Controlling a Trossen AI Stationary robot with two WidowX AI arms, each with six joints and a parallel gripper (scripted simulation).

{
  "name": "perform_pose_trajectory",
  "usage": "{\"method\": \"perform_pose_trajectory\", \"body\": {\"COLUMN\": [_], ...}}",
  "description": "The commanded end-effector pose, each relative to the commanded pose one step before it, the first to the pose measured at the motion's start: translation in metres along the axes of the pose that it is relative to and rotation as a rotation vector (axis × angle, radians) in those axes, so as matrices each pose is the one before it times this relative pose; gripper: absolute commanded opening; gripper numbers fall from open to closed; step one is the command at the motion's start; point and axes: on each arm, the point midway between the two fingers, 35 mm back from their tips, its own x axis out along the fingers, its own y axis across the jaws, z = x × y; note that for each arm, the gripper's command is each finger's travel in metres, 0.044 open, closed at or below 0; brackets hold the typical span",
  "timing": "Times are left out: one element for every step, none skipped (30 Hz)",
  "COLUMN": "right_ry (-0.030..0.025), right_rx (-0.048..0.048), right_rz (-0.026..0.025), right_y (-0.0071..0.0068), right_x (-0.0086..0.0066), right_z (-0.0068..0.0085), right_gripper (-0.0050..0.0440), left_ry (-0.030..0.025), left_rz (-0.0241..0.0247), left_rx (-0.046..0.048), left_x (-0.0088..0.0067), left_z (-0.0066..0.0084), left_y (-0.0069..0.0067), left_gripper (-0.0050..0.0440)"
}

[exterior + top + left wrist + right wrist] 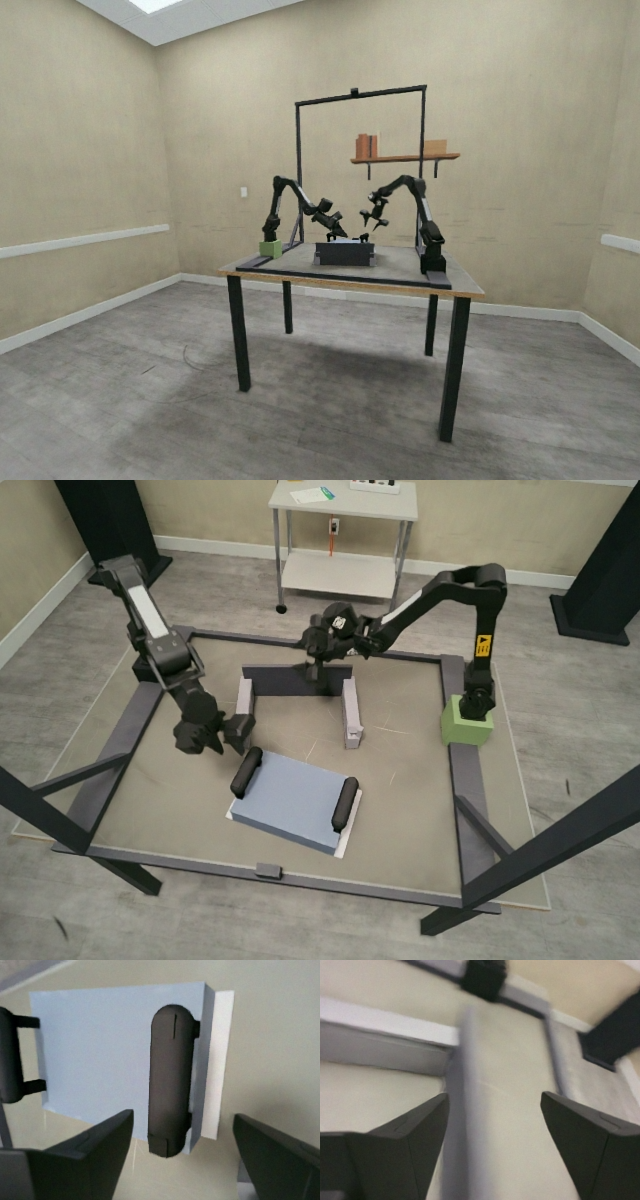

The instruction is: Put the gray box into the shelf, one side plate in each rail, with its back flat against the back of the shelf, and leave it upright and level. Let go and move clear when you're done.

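Observation:
The gray box lies flat on the table in front of the shelf, with two black handles on top and a white side plate showing along its right edge. The shelf has a dark back and two pale rails. My left gripper is open and empty, hovering just above the box's left handle, which shows below the fingers in the left wrist view. My right gripper is open and empty above the shelf's back, which appears blurred in the right wrist view.
A dark frame borders the table, with slanted struts at the front corners. A green block holds the right arm's base. A white cart stands beyond the table.

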Motion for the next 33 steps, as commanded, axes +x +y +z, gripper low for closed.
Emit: {"method": "perform_pose_trajectory", "body": {"right_ry": [0.03483, 0.01232, 0.01203, 0.012, 0.01186, 0.01151, 0.0, 0.0, 0.01549, 0.01262, 0.01316, 0.01226, 0.01173, 0.01062, 0.01039, 0.00999, 0.00976, 0.00958, 0.00935, 0.00924, 0.0091, 0.00894, 0.00875, 0.0, 0.0, 0.01497, 0.01292, 0.00983, 0.0079, 0.00832, 0.0079, 0.01412, 0.01927], "right_rx": [-0.08475, -0.02499, -0.02564, -0.02656, -0.02733, -0.02771, 0.0, 0.0, -0.03187, -0.03818, -0.03395, -0.03321, -0.0332, -0.03172, -0.03213, -0.03234, -0.03305, -0.03381, -0.03427, -0.03483, -0.03525, -0.03555, -0.03575, 0.0, 0.0, -0.04746, -0.05288, -0.04404, -0.03675, -0.03566, -0.03346, -0.02985, -0.02214], "right_rz": [0.07619, 0.02078, 0.02033, 0.02006, 0.01965, 0.01896, 0.0, 0.0, 0.02303, 0.02064, 0.01964, 0.01811, 0.01708, 0.01532, 0.01468, 0.01395, 0.01349, 0.01301, 0.01238, 0.01179, 0.01115, 0.01048, 0.00978, 0.0, 0.0, 0.01371, 0.01152, 0.00868, 0.0066, 0.0062, 0.00545, 0.01091, 0.01545], "right_y": [0.04268, 0.01167, 0.01157, 0.01158, 0.01152, 0.0113, 0.0, 0.0, 0.01395, 0.01294, 0.01249, 0.0118, 0.01141, 0.01053, 0.01034, 0.0101, 0.01004, 0.00999, 0.00984, 0.00972, 0.00956, 0.00937, 0.00915, 0.0, 0.0, 0.01303, 0.01214, 0.01017, 0.00859, 0.00855, 0.00802, 0.01061, 0.01086], "right_x": [0.00297, -0.00074, -0.001, -0.00125, -0.0015, -0.00175, 0.0, 0.0, -0.00209, -0.00176, -0.00277, -0.00299, -0.00323, -0.00338, -0.0036, -0.00382, -0.00408, -0.00434, -0.00456, -0.00478, -0.00499, -0.00518, -0.00534, 0.0, 0.0, -0.0075, -0.0076, -0.00689, -0.00619, -0.00632, -0.00598, -0.00406, 0.00009], "right_z": [0.02999, 0.00477, 0.00484, 0.00495, 0.00503, 0.00502, 0.0, 0.0, 0.00638, 0.00755, 0.00594, 0.00571, 0.00561, 0.00521, 0.00518, 0.00511, 0.00515, 0.00519, 0.00517, 0.00517, 0.00513, 0.00506, 0.00497, 0.0, 0.0, 0.0073, 0.0068, 0.00578, 0.00492, 0.00497, 0.00455, 0.00394, 0.00234], "right_gripper": [0.0271, 0.0271, 0.0271, 0.0271, 0.0271, 0.0271, 0.0271, 0.0271, 0.0271, 0.0271, 0.0271, 0.0271, 0.0271, 0.0271, 0.0271, 0.0271, 0.0271, 0.0271, 0.0271, 0.0271, 0.0271, 0.0271, 0.0271, 0.0271, 0.0271, 0.0271, 0.0271, 0.0271, 0.0271, 0.0271, 0.0271, 0.0271, 0.0271], "left_ry": [0.02639, 0.00699, 0.00599, 0.00501, 0.00397, 0.00298, 0.0, 0.0, 0.00206, 0.00722, 0.00058, -0.00072, -0.00024, 0.00016, -0.00537, -0.00271, -0.00074, -0.00028, -0.00008, 0.0, 0.00271, 0.00059, 0.00001, 0.0, 0.0, 0.0, 0.0, 0.0, 0.00039, 0.0, 0.0, 0.0, 0.0], "left_rz": [0.01177, -0.00181, -0.00151, -0.00124, -0.00099, -0.00075, 0.0, 0.0, -0.00051, -0.00879, -0.00034, -0.00095, -0.00044, -0.00006, 0.00774, 0.00394, 0.00115, 0.00018, -0.00027, -0.00015, -0.00388, -0.00084, 0.0, 0.0, 0.0, 0.0, 0.0, 0.0, -0.00358, 0.0, 0.0, 0.0, 0.0], "left_rx": [0.00052, 0.00142, 0.00125, 0.00108, 0.0011, 0.0009, 0.0, 0.0, 0.0005, 0.00286, 0.0002, 0.00012, 0.00007, 0.00005, -0.00229, -0.00116, -0.00033, -0.00007, 0.00004, 0.00003, 0.00115, 0.00025, 0.0, 0.0, 0.0, 0.0, 0.0, 0.0, 0.00057, 0.0, 0.0, 0.0, 0.0], "left_x": [0.0025, 0.00221, 0.00189, 0.00158, 0.00125, 0.00094, 0.0, 0.0, 0.00064, 0.00486, 0.00025, 0.00015, 0.00009, 0.00006, -0.0041, -0.00208, -0.00017, 0.00012, 0.00008, 0.00005, 0.00108, 0.00024, 0.00001, 0.0, 0.0, 0.0, 0.0, 0.0, 0.00029, 0.0, 0.0, 0.0, 0.0], "left_z": [0.00534, 0.00028, 0.00025, 0.00022, 0.00025, 0.00022, 0.0, 0.0, 0.00012, -0.00008, 0.00006, 0.0002, 0.00009, 0.00001, 0.00009, 0.00005, 0.00013, 0.00009, 0.00003, 0.00001, -0.00069, -0.00014, 0.0, 0.0, 0.0, 0.0, 0.0, 0.0, -0.00017, 0.0, 0.0, 0.0, 0.0], "left_y": [0.01456, 0.00081, 0.0007, 0.00059, 0.00043, 0.0003, 0.0, 0.0, 0.00022, -0.00192, 0.00007, -0.00007, -0.00002, 0.00002, 0.00188, 0.00096, 0.00027, 0.00004, -0.00005, -0.00003, -0.00145, -0.00031, 0.0, 0.0, 0.0, 0.0, 0.0, 0.0, -0.00178, 0.0, 0.0, 0.0, 0.0], "left_gripper": [0.0271, 0.0271, 0.0271, 0.0271, 0.0271, 0.0271, 0.0271, 0.0271, 0.0271, 0.0271, 0.0271, 0.0271, 0.0271, 0.0271, 0.0271, 0.0271, 0.0271, 0.0271, 0.0271, 0.0271, 0.0271, 0.0271, 0.0271, 0.0271, 0.0271, 0.0271, 0.0271, 0.0271, 0.0271, 0.0271, 0.0271, 0.0271, 0.0271]}}
